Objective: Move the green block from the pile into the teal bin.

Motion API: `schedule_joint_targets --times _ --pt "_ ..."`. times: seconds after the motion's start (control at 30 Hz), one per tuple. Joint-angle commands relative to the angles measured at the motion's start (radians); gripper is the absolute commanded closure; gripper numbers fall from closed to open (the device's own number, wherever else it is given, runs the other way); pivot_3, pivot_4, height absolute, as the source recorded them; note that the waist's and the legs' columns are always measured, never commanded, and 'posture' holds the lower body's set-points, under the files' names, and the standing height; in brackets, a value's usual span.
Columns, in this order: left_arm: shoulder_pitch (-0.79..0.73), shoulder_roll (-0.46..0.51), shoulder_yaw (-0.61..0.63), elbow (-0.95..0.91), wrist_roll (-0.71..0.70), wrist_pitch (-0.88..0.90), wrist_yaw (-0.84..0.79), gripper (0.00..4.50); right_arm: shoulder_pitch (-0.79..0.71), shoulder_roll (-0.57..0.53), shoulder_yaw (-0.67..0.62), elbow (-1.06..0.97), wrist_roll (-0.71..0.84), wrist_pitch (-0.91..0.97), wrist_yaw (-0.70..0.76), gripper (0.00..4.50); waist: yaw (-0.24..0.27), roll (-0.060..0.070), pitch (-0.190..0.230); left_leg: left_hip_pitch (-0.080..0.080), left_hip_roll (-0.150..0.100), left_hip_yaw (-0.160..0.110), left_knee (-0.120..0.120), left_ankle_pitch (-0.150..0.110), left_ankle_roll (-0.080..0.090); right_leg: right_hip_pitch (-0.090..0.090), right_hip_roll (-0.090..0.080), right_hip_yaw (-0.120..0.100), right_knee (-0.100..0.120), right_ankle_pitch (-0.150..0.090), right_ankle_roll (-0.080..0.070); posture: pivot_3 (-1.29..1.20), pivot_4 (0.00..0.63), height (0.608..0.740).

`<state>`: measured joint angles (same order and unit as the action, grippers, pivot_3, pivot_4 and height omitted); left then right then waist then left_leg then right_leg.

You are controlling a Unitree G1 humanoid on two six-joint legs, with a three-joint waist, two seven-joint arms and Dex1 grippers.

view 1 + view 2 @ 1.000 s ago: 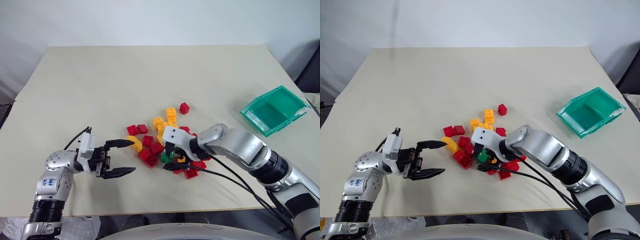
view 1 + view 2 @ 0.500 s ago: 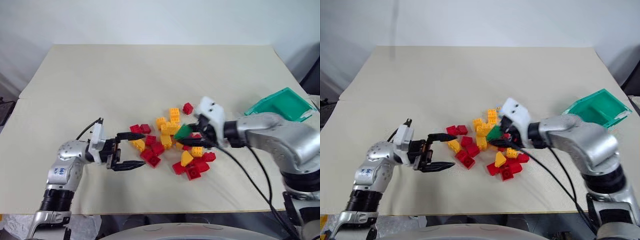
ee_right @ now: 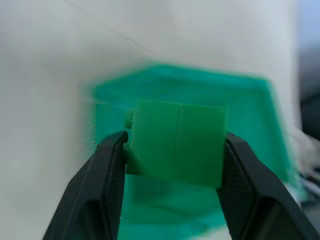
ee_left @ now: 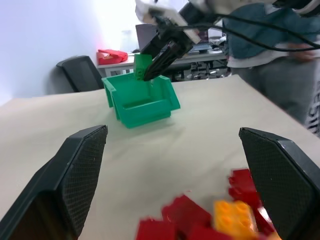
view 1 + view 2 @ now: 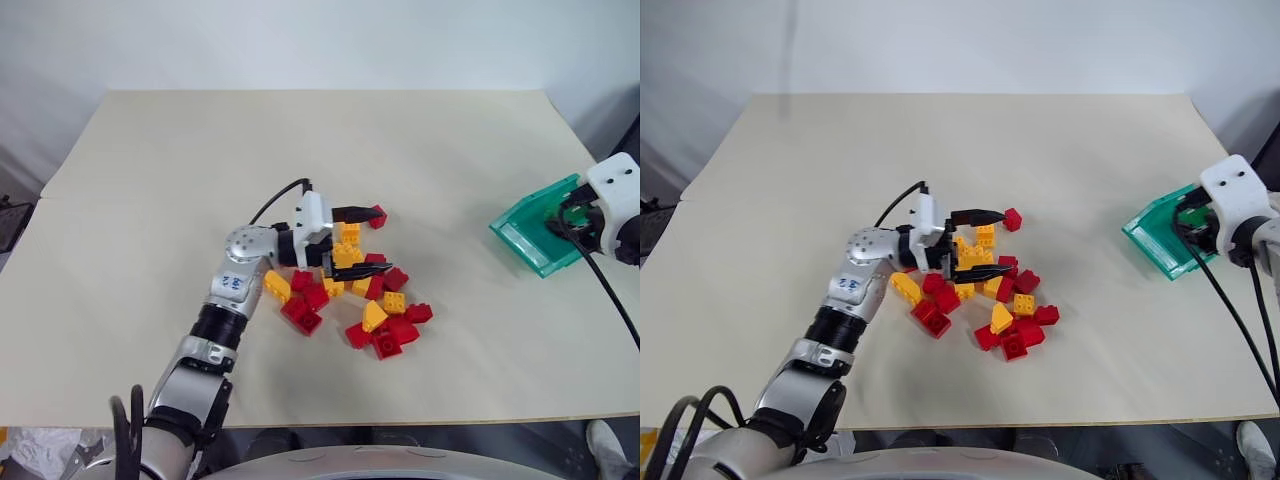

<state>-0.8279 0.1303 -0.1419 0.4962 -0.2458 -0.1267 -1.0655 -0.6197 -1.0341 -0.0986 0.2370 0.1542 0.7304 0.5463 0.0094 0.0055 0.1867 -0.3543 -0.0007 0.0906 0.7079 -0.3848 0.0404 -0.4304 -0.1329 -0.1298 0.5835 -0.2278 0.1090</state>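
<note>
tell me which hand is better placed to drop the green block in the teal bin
Right. The right hand grips the green block above the teal bin; the left hand hangs open over the pile.

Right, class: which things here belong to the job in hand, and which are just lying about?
Job: green block, held by the right tool; teal bin; brick pile.
Lying about: table; chair; red thing on a far desk.

Silver arms, black claw [image 5: 358, 240] fingers, blk cables.
</note>
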Motion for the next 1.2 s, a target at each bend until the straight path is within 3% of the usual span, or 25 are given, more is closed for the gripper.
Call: schedule_joint_targets --times 0.03,0.13,0.17,0.3,0.4,0.67,0.8,0.93,1.2 --pt "-0.042 -0.022 -0.006 0.036 0.039 -0.036 0.052 0.00 -0.063 0.032 0.026 0.125 -0.063 -0.116 -0.021 1.07 -0.003 0.000 0.000 0.000 0.001 0.000 0.000 0.000 0.000 0.000 0.000 0.000 0.000 0.000 0.000 0.00 0.150 0.740" --pt "-0.060 -0.028 -0.004 0.049 0.065 -0.021 0.105 0.00 -0.078 0.053 0.025 0.156 -0.074 -0.163 -0.009 0.07 -0.004 0.000 0.000 -0.001 0.002 0.000 -0.001 0.000 -0.001 0.000 0.000 -0.001 0.000 0.000 0.000 0.00 0.150 0.740" --pt "-0.063 -0.029 -0.003 0.050 0.066 -0.020 0.111 0.00 -0.082 0.056 0.024 0.161 -0.076 -0.167 -0.009 0.01 -0.004 0.001 0.000 -0.001 0.002 0.000 -0.001 0.000 -0.001 -0.001 0.000 -0.001 -0.001 0.000 0.000 0.00 0.150 0.740" --pt "-0.060 -0.023 0.006 0.033 0.060 0.038 0.143 0.00 -0.082 0.060 0.017 0.142 -0.079 -0.167 -0.002 0.01 0.002 0.001 0.001 -0.002 0.001 -0.001 0.000 0.001 0.000 -0.001 -0.001 -0.001 -0.001 0.000 0.001 0.00 0.150 0.740" --pt "-0.017 0.011 0.056 -0.062 -0.035 0.137 0.097 0.00 -0.014 0.074 -0.030 -0.038 0.015 -0.163 0.093 0.01 0.005 0.002 0.001 -0.002 0.001 -0.001 0.000 0.001 0.000 -0.001 -0.001 -0.001 -0.001 0.001 0.001 0.00 0.150 0.740" --pt "0.153 0.253 0.206 -0.324 -0.215 0.416 0.031 0.00 0.372 0.117 -0.169 -0.470 0.370 -0.215 0.486 0.01 0.013 0.002 0.001 -0.001 0.002 -0.003 0.001 0.001 -0.001 0.000 0.001 -0.001 -0.001 0.001 0.001 0.00 0.150 0.740" --pt "0.258 0.390 0.248 -0.399 -0.263 0.476 -0.048 0.00 0.469 0.126 -0.167 -0.464 0.390 -0.280 0.568 0.01 0.015 0.002 0.001 0.000 0.002 -0.011 0.004 0.000 0.000 0.002 0.000 0.000 -0.001 0.001 0.002 0.00 0.150 0.740" --pt "0.449 0.564 0.351 -0.394 -0.280 0.493 -0.129 0.00 0.551 0.123 -0.164 -0.328 0.334 -0.436 0.658 0.01 0.011 0.002 0.001 0.001 0.001 -0.013 0.007 -0.002 0.000 0.004 0.000 0.001 0.000 0.001 0.002 0.00 0.150 0.740" --pt "0.584 0.628 0.448 -0.376 -0.295 0.513 -0.097 0.00 0.535 0.144 -0.186 -0.211 0.310 -0.513 0.647 0.01 0.013 0.004 0.003 0.001 0.002 -0.013 0.008 -0.003 0.000 0.003 -0.002 0.001 0.003 0.001 0.000 0.00 0.150 0.740"
